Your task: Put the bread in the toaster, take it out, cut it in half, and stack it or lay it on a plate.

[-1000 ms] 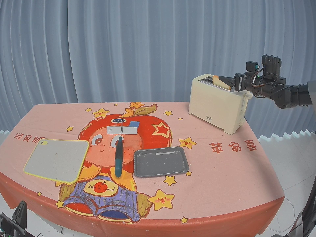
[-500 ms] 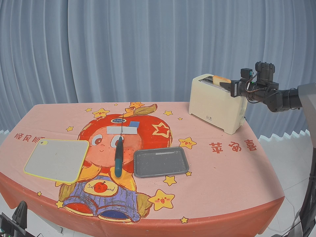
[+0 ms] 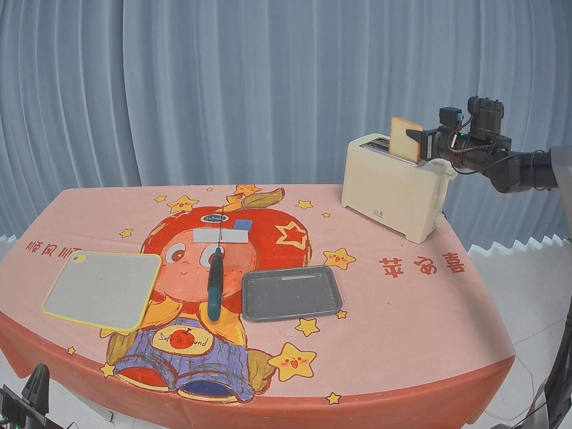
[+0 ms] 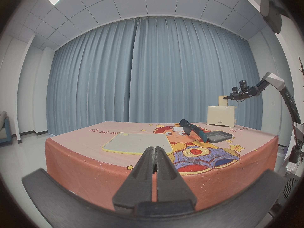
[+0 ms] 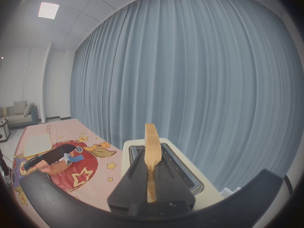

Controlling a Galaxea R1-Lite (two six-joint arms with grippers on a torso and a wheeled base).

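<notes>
Right gripper (image 3: 418,143) pinches the bread (image 3: 402,138): one finger on each broad face, clamped at the slice's side edge nearest the wrist. The slice sits straight ahead of the fingertips and runs away from them along the slot line. The toaster (image 3: 393,195) is directly under the gripper, and the slice's lower edge is at the slot mouth. I cannot tell whether it has cleared the slot.

Probable reason for the grip: coming in level from the side keeps the fingers off the hot top and keeps the slice in line with the slot, so it can slide straight up without jamming.

Orientation: the slice stands upright on edge with its long axis vertical and the crust edge on top. In the right wrist view it shows edge-on, thin side toward the wrist. One broad face is turned out toward the table (image 3: 405,329).

Step, as I judge it: the take-out stage. Cutting and plating are not yet done.

The cutting board (image 3: 104,290), knife (image 3: 214,281) and grey tray (image 3: 292,293) lie well apart from this gripper, lower and off to its left. They are laid out in a row, probably so the slice goes board first, then tray — the knife between them with its blade pointing away from the robot.

Left gripper (image 4: 155,157) has its fingers pressed together with nothing in them. It is low, in front of the table's near edge, with the board beyond its tips.
</notes>
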